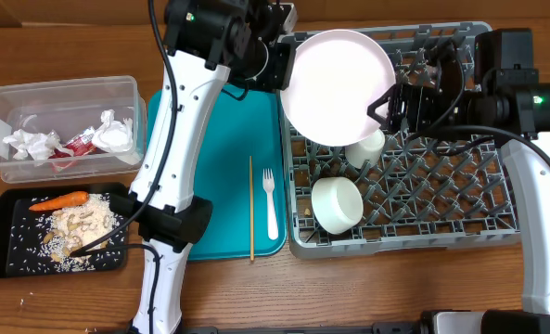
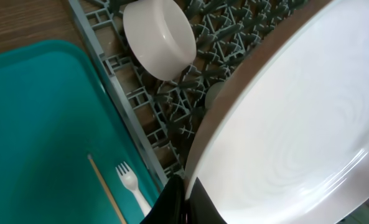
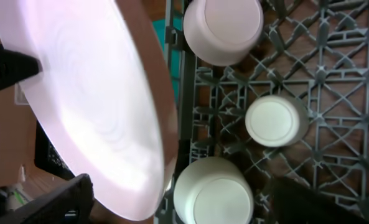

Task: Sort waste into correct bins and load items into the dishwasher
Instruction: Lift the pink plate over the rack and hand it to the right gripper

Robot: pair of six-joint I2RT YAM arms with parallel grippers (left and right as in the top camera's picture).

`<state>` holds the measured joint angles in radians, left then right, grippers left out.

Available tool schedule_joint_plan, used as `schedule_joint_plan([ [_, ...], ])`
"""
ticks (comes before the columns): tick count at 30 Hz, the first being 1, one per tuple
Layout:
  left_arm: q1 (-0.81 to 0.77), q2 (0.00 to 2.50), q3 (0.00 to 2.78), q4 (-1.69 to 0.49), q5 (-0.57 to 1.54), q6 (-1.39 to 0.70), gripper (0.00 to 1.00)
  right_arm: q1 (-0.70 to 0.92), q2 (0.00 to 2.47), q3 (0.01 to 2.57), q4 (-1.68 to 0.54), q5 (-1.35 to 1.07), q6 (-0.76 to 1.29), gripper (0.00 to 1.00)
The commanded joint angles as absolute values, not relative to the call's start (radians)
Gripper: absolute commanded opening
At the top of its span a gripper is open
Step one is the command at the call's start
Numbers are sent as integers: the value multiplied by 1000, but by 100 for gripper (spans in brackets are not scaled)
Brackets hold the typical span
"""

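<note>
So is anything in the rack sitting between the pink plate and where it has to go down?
Yes. Along the rack's left side, close by the plate, stands a white cup with one bowl and another bowl flanking it. Pegs further right look bare.

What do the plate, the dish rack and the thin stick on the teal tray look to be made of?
Plate: pale pink, smooth and glossy, with a soft sheen and faint rings; melamine or glazed ceramic, the look leaves it open.
Dish rack: grey moulded plastic, matte, a lattice of pegs cast in one piece.
Stick: thin, straight, tan and matte; probably wood or bamboo.
</note>
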<state>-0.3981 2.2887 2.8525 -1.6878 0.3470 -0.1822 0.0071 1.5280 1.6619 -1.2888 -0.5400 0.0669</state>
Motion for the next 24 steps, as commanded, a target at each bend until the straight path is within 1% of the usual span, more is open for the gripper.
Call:
schedule_joint_plan([
  [1,-390,2270,2850,-1690,366,-194,4,6,1521,1660,-1248,-555,55,76],
  [3,-390,2270,2850,-1690,371,-195,4,6,1521,1660,-1232,-556,55,64],
  [8,-390,2270,2850,-1690,414,-194,4,6,1521,1660,-1192,-556,56,62],
  [11,-393,2270,2850,-1690,420,-194,4,7,1528,1660,-1166,-553,55,56],
  [12,-394,2270,2850,-1690,421,-194,4,10,1532,1660,-1158,-552,55,50],
  [14,-395,2270,2850,-1690,421,-194,4,11,1544,1660,-1147,-553,55,43],
  [15,-396,2270,2850,-1690,421,-194,4,11,1551,1660,-1142,-553,56,37],
  [19,-400,2270,2850,-1690,419,-194,4,12,1570,1660,-1114,-553,55,18],
  [20,-400,2270,2849,-1690,418,-194,5,12,1570,1660,-1106,-553,55,8],
  [21,-400,2270,2850,-1690,416,-194,5,12,1570,1660,-1100,-554,55,4],
  [24,-400,2270,2850,-1690,416,-181,4,12,1570,1663,-1084,-555,55,4],
])
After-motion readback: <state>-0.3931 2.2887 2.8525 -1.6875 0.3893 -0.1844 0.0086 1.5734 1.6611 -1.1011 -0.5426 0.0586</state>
